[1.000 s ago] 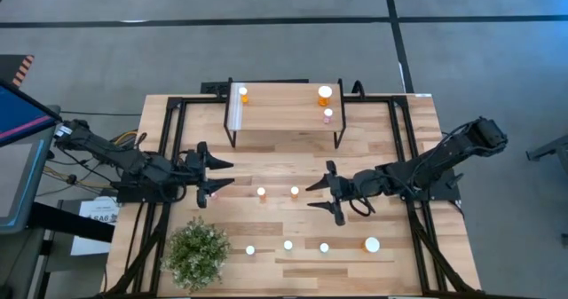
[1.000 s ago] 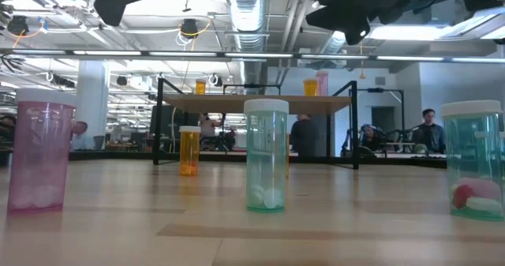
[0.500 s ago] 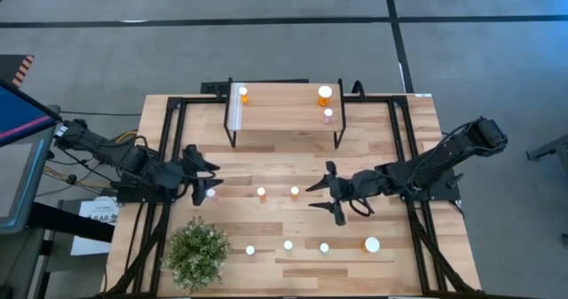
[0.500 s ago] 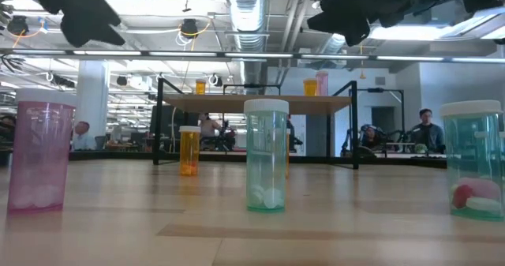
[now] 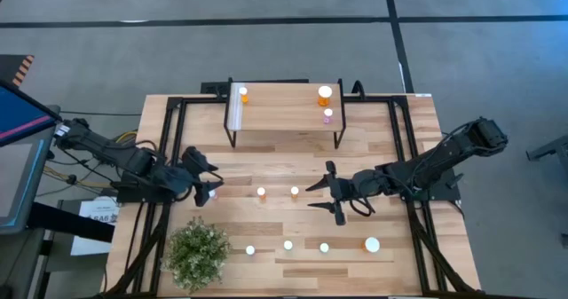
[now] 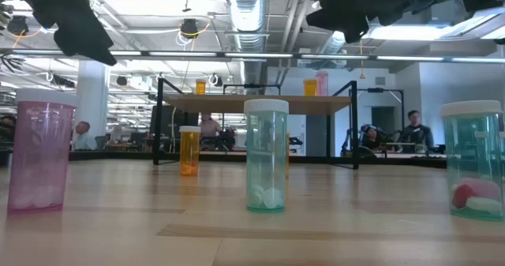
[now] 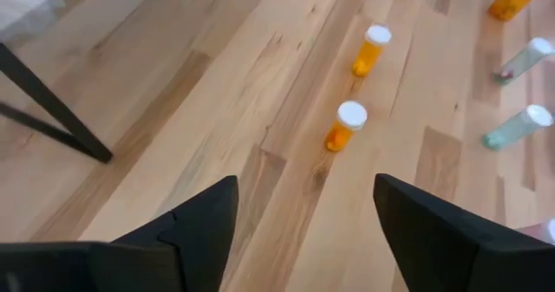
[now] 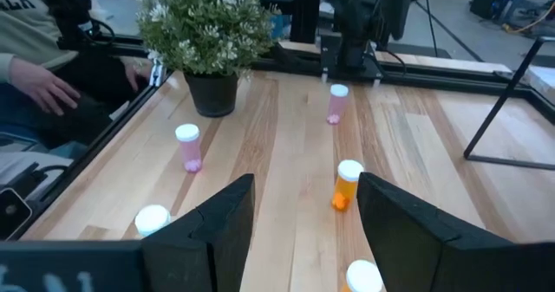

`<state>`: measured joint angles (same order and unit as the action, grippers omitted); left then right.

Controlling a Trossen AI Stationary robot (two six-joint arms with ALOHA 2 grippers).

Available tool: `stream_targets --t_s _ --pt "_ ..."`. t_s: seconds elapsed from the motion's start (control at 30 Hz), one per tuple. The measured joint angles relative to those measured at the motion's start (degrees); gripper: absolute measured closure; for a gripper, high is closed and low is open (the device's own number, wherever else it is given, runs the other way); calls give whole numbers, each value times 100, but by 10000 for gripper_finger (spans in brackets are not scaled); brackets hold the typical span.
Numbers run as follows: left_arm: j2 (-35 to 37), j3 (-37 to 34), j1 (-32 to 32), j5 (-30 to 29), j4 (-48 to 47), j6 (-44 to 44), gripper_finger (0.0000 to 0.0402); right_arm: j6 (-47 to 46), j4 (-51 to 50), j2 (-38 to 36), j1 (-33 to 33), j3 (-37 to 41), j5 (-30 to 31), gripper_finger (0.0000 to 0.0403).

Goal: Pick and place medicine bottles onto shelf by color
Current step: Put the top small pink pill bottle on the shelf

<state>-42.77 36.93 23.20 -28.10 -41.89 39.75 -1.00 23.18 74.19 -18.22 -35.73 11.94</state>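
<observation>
1. The table has open wood between the shelf at its far edge and the bottles nearer the front.
2. The shelf carries two orange bottles and a pink one.
3. The plant fills the front left corner.
4. The left gripper hovers open and empty beside a pink bottle.
5. The right gripper hangs open and empty by two orange bottles.
6. A teal bottle holds white pills.

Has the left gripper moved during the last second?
Yes. The left gripper has pulled back toward the table's left edge, away from the shelf, and stands open.
</observation>
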Motion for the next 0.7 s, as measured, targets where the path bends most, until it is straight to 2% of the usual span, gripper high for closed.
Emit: stream_targets --t_s 0.17,0.37,0.7 --pt "-206 0 0 234 -25 18 128 -129 3 2 0 0 0 178" --pt "-269 0 -2 356 -446 230 127 -199 20 1 0 0 0 178" --pt "-590 0 -2 534 -553 423 126 -310 42 2 -15 0 1 178"
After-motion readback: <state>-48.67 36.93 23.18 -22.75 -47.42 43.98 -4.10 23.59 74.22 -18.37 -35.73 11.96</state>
